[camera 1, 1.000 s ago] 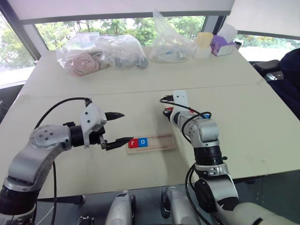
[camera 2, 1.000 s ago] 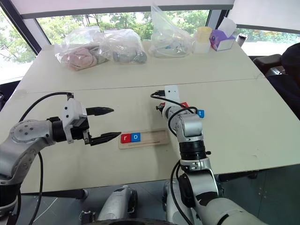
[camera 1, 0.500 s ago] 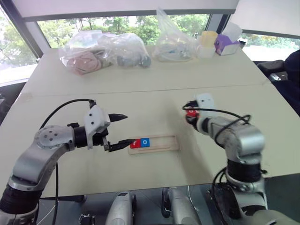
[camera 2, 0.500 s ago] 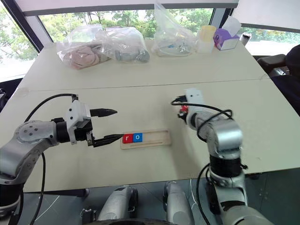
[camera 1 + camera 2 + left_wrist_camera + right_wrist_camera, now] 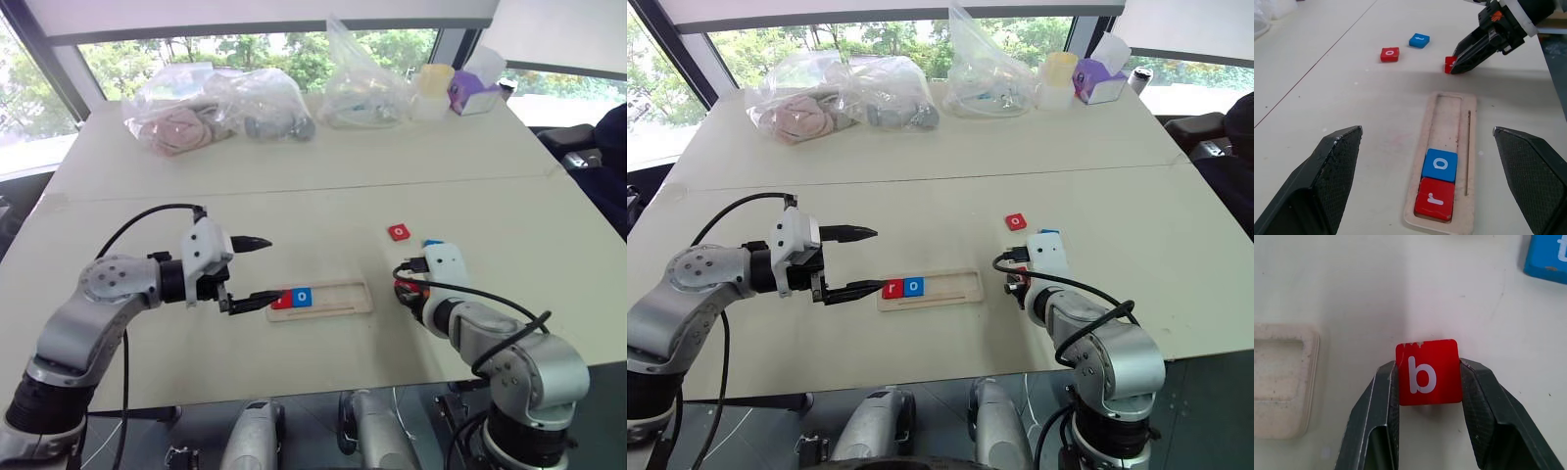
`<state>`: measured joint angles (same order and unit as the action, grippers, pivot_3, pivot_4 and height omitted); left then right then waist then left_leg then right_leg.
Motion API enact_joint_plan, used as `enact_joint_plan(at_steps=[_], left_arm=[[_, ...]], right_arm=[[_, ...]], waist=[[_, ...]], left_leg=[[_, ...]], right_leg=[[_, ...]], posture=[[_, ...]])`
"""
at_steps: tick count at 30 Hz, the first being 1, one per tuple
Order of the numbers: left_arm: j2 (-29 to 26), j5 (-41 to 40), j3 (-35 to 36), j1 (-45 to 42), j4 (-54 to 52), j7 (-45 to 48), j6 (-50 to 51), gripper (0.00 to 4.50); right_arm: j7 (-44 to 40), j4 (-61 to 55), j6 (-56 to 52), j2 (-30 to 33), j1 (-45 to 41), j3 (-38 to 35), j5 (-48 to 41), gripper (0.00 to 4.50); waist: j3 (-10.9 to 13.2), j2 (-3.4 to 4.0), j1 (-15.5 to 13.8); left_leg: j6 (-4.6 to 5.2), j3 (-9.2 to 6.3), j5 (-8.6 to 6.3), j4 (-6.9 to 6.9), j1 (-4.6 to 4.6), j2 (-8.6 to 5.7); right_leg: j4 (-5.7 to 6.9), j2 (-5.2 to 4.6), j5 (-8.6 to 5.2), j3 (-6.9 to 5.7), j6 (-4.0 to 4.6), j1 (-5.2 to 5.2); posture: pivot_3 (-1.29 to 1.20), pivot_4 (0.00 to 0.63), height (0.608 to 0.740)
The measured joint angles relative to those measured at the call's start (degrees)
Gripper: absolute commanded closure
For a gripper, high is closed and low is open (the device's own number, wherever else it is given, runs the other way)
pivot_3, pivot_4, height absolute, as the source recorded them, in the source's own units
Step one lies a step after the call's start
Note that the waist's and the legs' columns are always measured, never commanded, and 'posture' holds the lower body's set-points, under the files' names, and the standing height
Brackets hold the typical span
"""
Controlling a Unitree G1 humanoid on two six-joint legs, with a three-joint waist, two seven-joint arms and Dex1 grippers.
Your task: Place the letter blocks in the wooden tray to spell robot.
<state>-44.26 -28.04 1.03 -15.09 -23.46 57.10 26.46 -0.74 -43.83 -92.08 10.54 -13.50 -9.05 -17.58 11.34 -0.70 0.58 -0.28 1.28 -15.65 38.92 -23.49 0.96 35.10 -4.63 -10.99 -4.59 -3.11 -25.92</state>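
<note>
Red b block [image 5: 1427, 371] clamped in right gripper [image 5: 1427, 382], just beside wooden tray [image 5: 1447, 120]; left gripper [image 5: 1432, 176] wide open, empty.

Before me: pale table [image 5: 294, 186], seam across; clear plastic bags [image 5: 211, 108] at far edge; windows [image 5: 245, 49] with daylit trees behind.

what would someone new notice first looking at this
The right gripper pinching a red b block just off the end of the wooden tray. Next, the red r and blue o already side by side at one end of the tray, between the left gripper's open fingers. A red o and blue t lie loose on the table.
</note>
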Motion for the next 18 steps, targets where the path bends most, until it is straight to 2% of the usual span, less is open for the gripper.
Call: enact_joint_plan(at_steps=[2, 4, 6, 7, 9, 13, 15, 18], left_arm=[[0.0, 0.1, -0.1, -0.6, 0.4, 0.2, -0.1, 0.00], [0.0, 0.1, -0.1, -0.6, 0.5, 0.2, -0.5, 0.00], [0.0, 0.3, -0.2, -0.7, 0.6, 0.2, -0.6, 0.00], [0.0, 0.5, -0.2, -0.9, 0.7, 0.2, -0.6, 0.00], [0.0, 0.8, -0.2, -1.1, 1.0, 0.2, -0.7, 0.00], [0.0, 1.4, -0.3, -1.7, 1.7, 0.3, -1.0, 0.00], [0.0, 1.8, -0.4, -2.2, 2.6, 0.5, -1.3, 0.00], [0.0, 2.5, -0.9, -2.9, 3.3, 1.3, -2.3, 0.00]], right_arm=[[0.6, 0.0, 0.0, -0.2, 0.1, -0.4, -0.9, 2.25], [1.1, 0.0, 0.0, -0.2, 0.1, -0.7, -1.8, 1.42], [1.1, 0.0, 0.0, 0.0, 0.0, -0.9, -3.1, 0.24], [0.8, 0.0, 0.0, 0.8, -0.2, -0.9, -4.0, 0.04], [-1.7, 0.3, 0.0, 4.9, -1.9, -0.9, -6.7, 0.04], [-16.7, 3.2, 1.3, 24.3, -11.4, -0.8, -15.8, 0.04], [-30.7, 5.8, 11.9, 36.9, -11.8, 1.3, -17.5, 0.04], [-47.7, 9.2, 29.9, 46.0, -8.3, 4.4, -16.1, 0.04]], waist=[[0.0, 0.00, 0.0], [0.0, 0.00, 0.0], [0.0, 0.00, 0.0], [0.0, 0.00, 0.1], [0.0, 0.04, 0.1], [0.1, 0.07, 0.1], [0.2, 0.04, -0.3], [0.2, -0.05, -0.4]], left_leg=[[0.00, 0.02, 0.00, 0.00, -0.01, -0.01], [0.00, 0.01, 0.00, 0.00, -0.01, -0.01], [0.00, 0.00, 0.00, 0.00, 0.00, 0.00], [0.00, 0.00, 0.00, 0.00, 0.00, 0.00], [0.00, 0.01, 0.00, 0.03, 0.01, 0.00], [0.00, 0.04, 0.00, 0.06, 0.01, -0.02], [0.03, 0.04, -0.02, -0.05, 0.00, -0.10], [0.24, 0.06, -0.15, -0.12, 0.01, -0.13]], right_leg=[[-0.01, -0.01, 0.00, 0.01, -0.01, 0.00], [-0.01, -0.01, 0.00, 0.01, -0.01, 0.00], [0.00, 0.00, 0.00, 0.01, -0.01, 0.00], [0.01, 0.01, 0.00, 0.01, 0.00, 0.00], [0.01, -0.01, 0.00, 0.01, 0.00, 0.00], [-0.04, -0.05, -0.01, 0.05, -0.01, 0.03], [-0.11, 0.02, -0.09, -0.03, -0.10, 0.08], [-0.14, 0.10, -0.16, -0.07, -0.24, 0.09]], posture=[[0.00, 0.150, 0.740], [0.00, 0.150, 0.740], [0.00, 0.150, 0.740], [0.00, 0.150, 0.740], [0.00, 0.150, 0.740], [0.00, 0.150, 0.740], [0.00, 0.150, 0.740], [0.00, 0.150, 0.740]])
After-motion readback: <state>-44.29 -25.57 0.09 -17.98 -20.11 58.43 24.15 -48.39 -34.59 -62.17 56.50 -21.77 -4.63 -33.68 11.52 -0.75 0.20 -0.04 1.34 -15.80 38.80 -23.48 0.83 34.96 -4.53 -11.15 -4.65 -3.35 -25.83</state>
